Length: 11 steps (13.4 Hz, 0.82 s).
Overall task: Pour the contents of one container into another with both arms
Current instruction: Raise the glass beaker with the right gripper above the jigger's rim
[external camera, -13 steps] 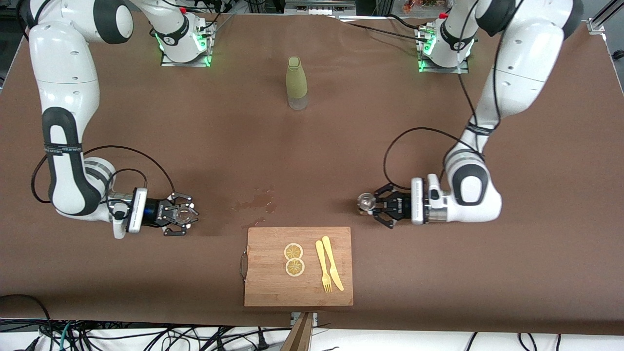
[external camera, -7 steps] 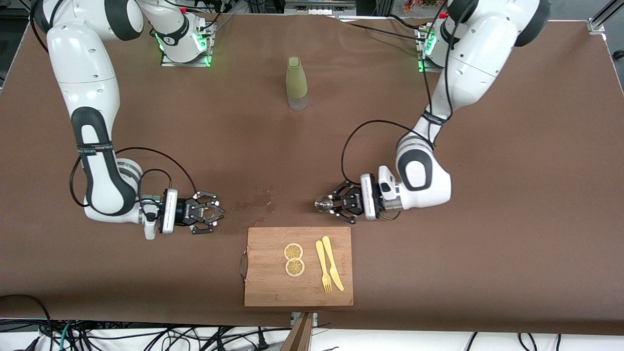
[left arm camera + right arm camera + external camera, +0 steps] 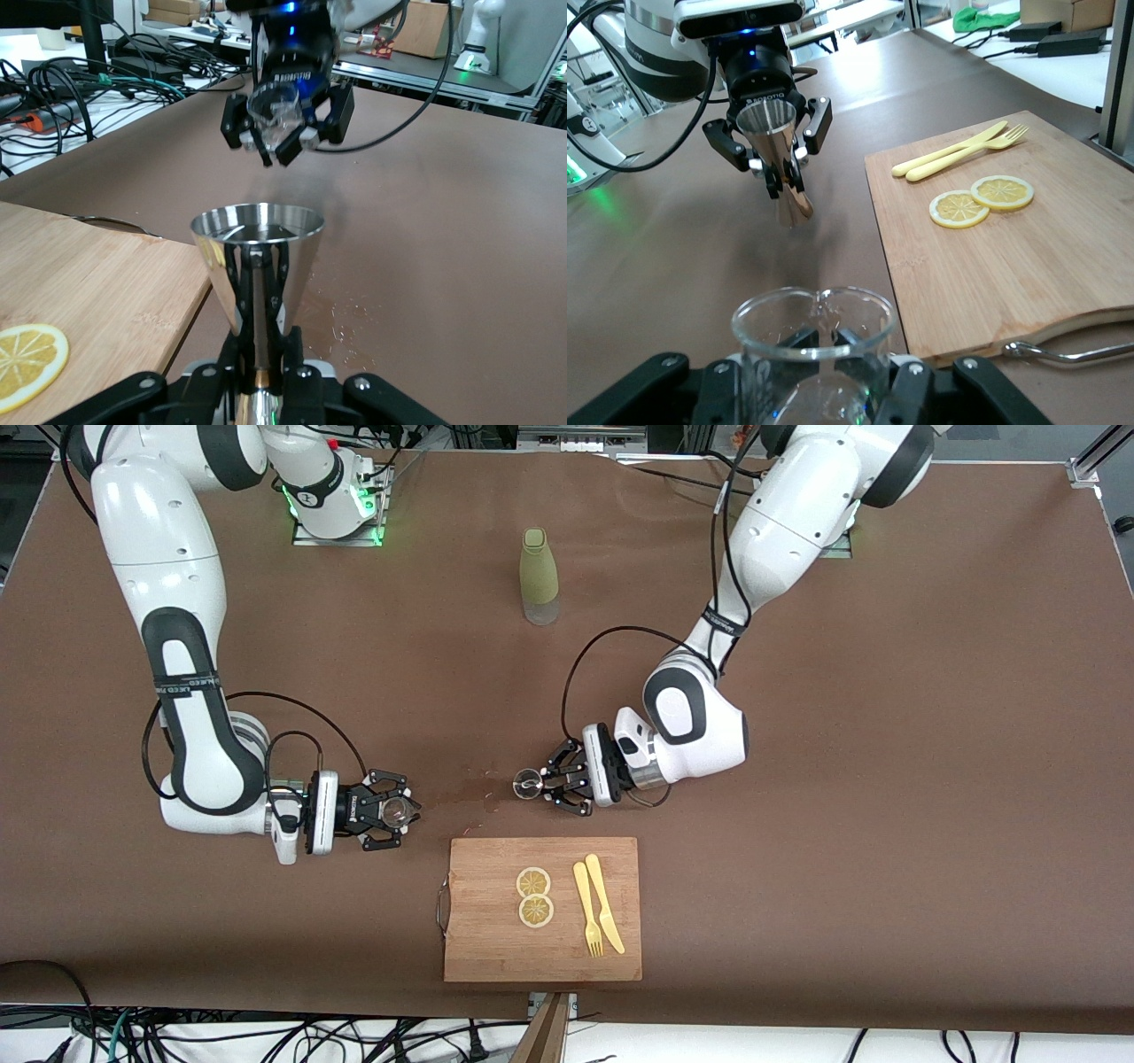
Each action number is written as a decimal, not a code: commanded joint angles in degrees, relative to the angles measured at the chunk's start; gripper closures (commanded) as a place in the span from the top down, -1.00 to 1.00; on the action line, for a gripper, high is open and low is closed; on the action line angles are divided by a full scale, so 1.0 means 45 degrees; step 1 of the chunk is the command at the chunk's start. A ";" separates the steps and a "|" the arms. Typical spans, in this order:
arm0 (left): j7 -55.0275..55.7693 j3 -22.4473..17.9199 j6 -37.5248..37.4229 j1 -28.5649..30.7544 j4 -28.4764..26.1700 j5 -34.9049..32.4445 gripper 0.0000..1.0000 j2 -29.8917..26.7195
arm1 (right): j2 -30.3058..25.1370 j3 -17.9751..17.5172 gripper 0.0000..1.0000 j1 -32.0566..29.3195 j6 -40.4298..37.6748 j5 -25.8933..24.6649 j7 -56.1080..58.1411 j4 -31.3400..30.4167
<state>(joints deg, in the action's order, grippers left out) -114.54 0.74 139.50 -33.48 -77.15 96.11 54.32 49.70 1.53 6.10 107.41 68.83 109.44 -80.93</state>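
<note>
My left gripper (image 3: 542, 784) is shut on the waist of the shiny steel jigger (image 3: 528, 783), held upright just above the table near the cutting board's back edge. In the left wrist view the jigger (image 3: 257, 243) stands between my fingers, its top cone open upward. My right gripper (image 3: 388, 812) is shut on the small clear glass cup (image 3: 397, 809), low over the table toward the right arm's end. The cup (image 3: 812, 329) fills the foreground of the right wrist view, and the jigger (image 3: 778, 146) faces it a short gap away. Any contents are not discernible.
A wooden cutting board (image 3: 483, 939) with two lemon slices (image 3: 534, 896) and a yellow fork and knife (image 3: 598, 917) lies nearer the front camera. A tall olive-green bottle (image 3: 539, 576) stands between the bases. A wet patch (image 3: 469, 786) marks the cloth between the grippers.
Both arms have swung toward the table's middle with their loads. The left arm travelled farther, so the gap between jigger and glass cup has shrunk a lot.
</note>
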 commanded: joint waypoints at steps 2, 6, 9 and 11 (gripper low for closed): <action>0.1990 -0.1763 0.0735 -0.1697 0.2023 0.0518 -1.00 0.1130 | -0.0517 -0.0476 -0.63 0.0031 0.0096 -0.1465 -0.2090 0.0309; 0.3749 -0.2664 0.1031 -0.2636 0.2787 0.0518 -1.00 0.1639 | -0.0536 -0.1023 -0.63 0.0070 0.0427 -0.3046 -0.3848 0.1129; 0.4045 -0.3191 0.1091 -0.3125 0.3370 0.1275 -1.00 0.2222 | -0.0556 -0.1414 -0.63 0.0070 0.0799 -0.3965 -0.4690 0.1168; 0.4415 -0.3639 0.1168 -0.3380 0.3880 0.1495 -1.00 0.2693 | -0.0556 -0.1415 -0.63 0.0303 0.0839 -0.4357 -0.5061 0.1363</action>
<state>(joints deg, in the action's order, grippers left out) -97.18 -12.82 143.75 -47.04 -65.07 100.64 62.65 47.55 -4.27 6.90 110.69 51.62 89.48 -75.91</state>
